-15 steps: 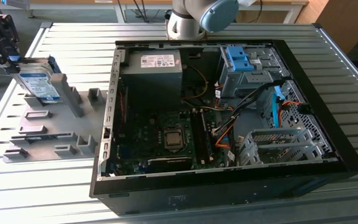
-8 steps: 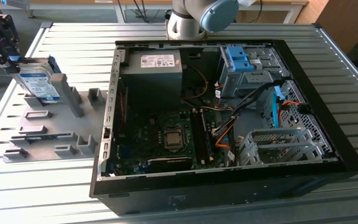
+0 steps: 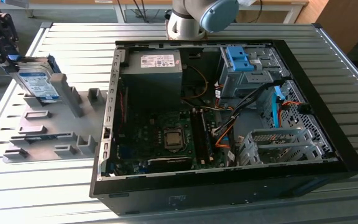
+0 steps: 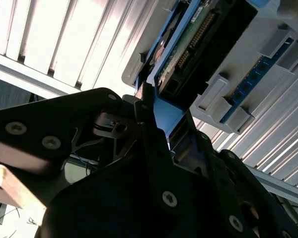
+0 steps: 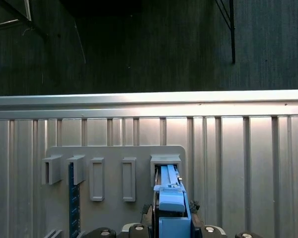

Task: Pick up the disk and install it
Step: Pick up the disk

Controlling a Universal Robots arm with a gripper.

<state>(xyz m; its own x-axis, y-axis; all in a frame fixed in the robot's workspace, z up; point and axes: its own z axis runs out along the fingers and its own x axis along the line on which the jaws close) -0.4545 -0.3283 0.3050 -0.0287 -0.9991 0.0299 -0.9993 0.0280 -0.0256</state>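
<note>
The black tool [image 3: 10, 55] is clamping the blue-railed upper edge of the flat silver metal disk [image 3: 37, 85], which is standing tilted in the grey slotted fixture plate [image 3: 54, 140]. The plate is sitting on the ribbed metal tabletop [image 3: 328, 56], just beside the open black computer case [image 3: 328, 154].

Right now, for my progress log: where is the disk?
The disk stands tilted in the grey holder plate at the exterior view's left, outside the open computer case, with the claw at its upper end.

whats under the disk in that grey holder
A grey slotted holder lying on the ribbed table; the disk stands on edge in it. Its lower edge and the slot beneath are covered.
</note>
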